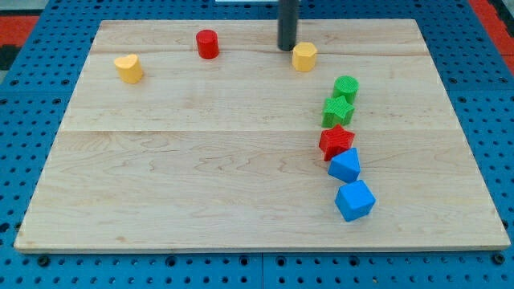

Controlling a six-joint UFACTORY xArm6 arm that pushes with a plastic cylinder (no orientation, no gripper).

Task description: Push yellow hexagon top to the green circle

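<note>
The yellow hexagon [304, 57] stands near the view's top, right of centre. The green circle [346, 87] lies below and to the right of it, with a gap between them. My tip [287, 48] rests on the board just left of the yellow hexagon, very close to or touching its upper left side. The rod rises out of the view's top.
A green star [338, 110] touches the green circle from below. Under it run a red star [336, 142], a blue block [344, 165] and a blue cube [354, 200]. A red cylinder [207, 43] and a yellow heart [128, 68] sit at the upper left.
</note>
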